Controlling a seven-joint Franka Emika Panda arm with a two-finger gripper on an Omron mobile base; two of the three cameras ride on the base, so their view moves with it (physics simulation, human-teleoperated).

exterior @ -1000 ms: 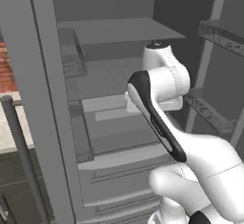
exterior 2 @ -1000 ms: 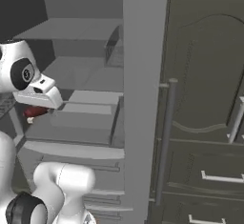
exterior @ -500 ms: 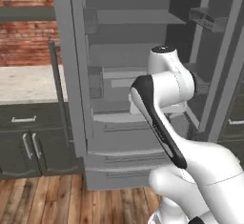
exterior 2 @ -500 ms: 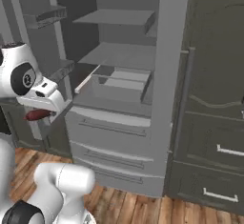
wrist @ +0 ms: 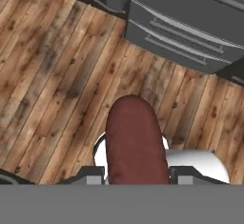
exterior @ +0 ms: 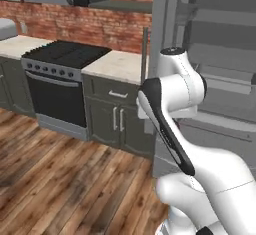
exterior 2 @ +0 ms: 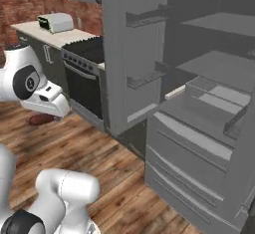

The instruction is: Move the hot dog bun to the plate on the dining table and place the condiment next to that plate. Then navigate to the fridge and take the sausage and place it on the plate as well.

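Right, the fridge (exterior 2: 199, 108) stood open, shelves and drawers showing, beside a stove (exterior: 55, 86) and cabinets (exterior: 117, 121) against the brick wall (exterior: 90, 26). Wood floor (wrist: 52, 61) ran below (seen from the hand camera too). The gripper (wrist: 137, 175) was clamped on the sausage (wrist: 137, 147), a dark red link sticking out between its fingers, held over the floor in front of the fridge drawers.

White arm (exterior: 175, 86), dark joints
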